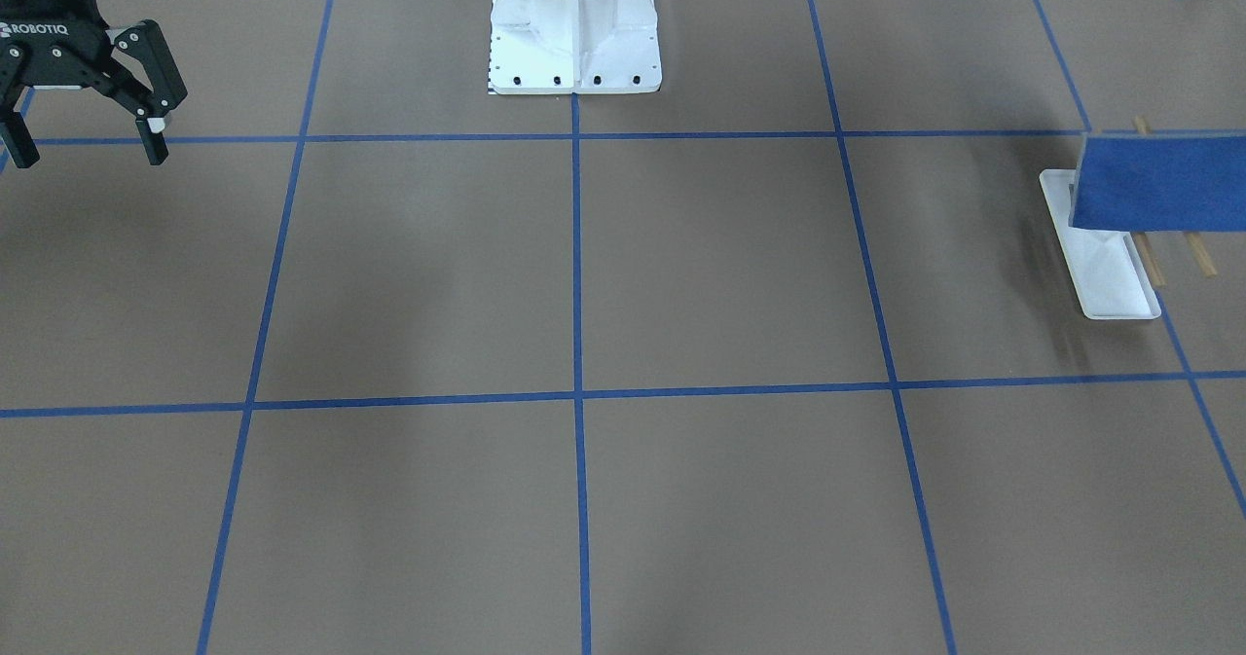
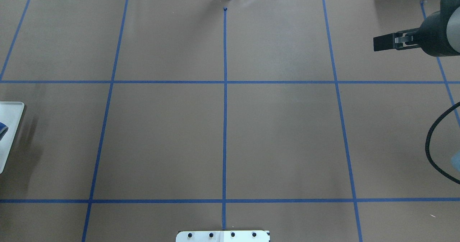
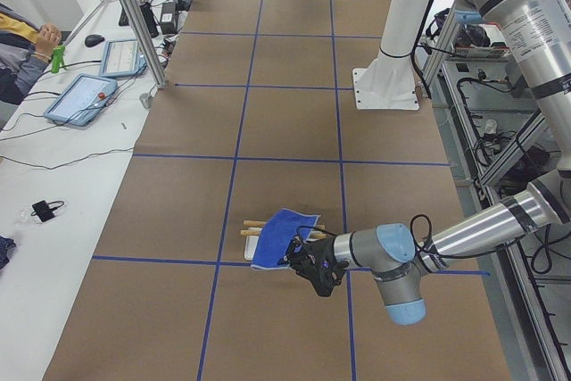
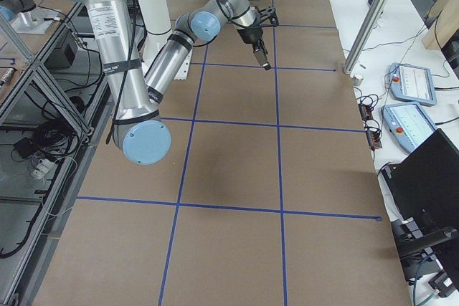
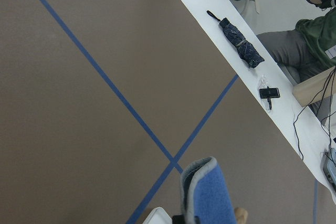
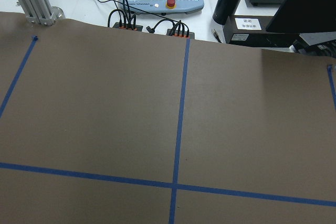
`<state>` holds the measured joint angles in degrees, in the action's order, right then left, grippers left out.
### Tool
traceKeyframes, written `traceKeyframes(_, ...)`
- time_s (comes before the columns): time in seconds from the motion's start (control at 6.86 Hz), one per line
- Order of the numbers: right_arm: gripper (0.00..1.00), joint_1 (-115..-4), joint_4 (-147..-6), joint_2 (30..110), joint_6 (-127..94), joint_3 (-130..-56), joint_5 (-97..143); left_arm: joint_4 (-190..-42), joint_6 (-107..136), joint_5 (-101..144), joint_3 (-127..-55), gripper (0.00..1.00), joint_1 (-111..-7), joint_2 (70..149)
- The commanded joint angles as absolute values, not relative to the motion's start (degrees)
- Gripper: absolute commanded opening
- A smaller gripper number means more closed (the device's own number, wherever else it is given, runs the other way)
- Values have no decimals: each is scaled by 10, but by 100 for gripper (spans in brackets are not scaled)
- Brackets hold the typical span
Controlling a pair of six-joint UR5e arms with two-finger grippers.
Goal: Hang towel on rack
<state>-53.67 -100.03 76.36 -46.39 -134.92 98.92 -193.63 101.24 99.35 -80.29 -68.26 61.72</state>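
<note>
The right arm is reaching out on the right side, and its right gripper (image 1: pixel 86 141) is hanging in the air with both fingers spread wide. The left arm is stretching low to the far left, forearm nearly level. Its left gripper (image 3: pixel 305 261) is clamping the blue towel.

You can see the towel (image 1: pixel 1158 183) is soft napped blue cloth, the rack (image 1: pixel 1110 280) beneath it pairs a smooth white base with bare pale-wood dowels, and the bench (image 1: pixel 681 275) around the rack wears matt brown paper.
</note>
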Motion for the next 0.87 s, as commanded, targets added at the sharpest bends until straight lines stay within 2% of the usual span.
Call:
traceKeyframes(0.0,100,-540,-1000,762,-463,-1349,990,-1947,1012,992,-795,46,-683,618)
traceKeyframes(0.15,100,-541,-1000,762,-463,-1348,990,-1943,1013,992,-796,53,-681,621)
traceKeyframes(0.29,100,-541,-1000,762,-463,-1348,991,-1941,1013,993,-795,78,-680,627)
traceKeyframes(0.44,100,-542,-1001,762,-462,-1348,991,-1940,1013,994,-793,97,-680,632)
traceKeyframes(0.73,100,-573,-1004,769,-439,-1345,1033,-1936,1001,996,-790,98,-680,652)
